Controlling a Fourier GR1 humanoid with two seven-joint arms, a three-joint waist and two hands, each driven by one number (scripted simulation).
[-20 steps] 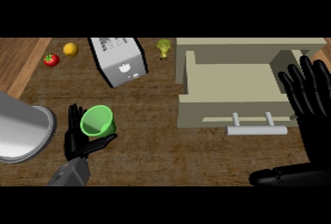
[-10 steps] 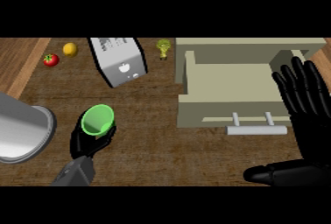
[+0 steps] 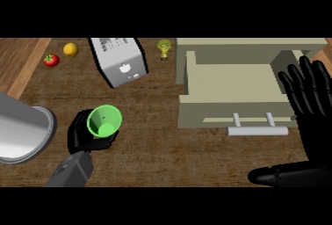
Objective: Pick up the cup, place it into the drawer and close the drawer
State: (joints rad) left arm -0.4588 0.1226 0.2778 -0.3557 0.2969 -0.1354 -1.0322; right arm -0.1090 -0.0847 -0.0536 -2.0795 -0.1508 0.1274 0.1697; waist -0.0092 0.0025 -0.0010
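At the far left a grey pot [image 3: 19, 132] sits by the counter's edge, and just beside it the left hand [image 3: 84, 134] curls its fingers round the green cup [image 3: 104, 120], which tilts with its mouth toward the view, well apart from the drawer. Behind lie a tomato [image 3: 51, 60], a lemon [image 3: 70, 49] and a grey box with an apple logo. To the right the beige drawer [image 3: 227, 83] stands open, and the right hand [image 3: 310, 94] rests at the right edge, fingers straight and spread.

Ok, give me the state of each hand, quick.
Left hand: shut on the green plastic cup.
Right hand: open, fingers straight, holding nothing.
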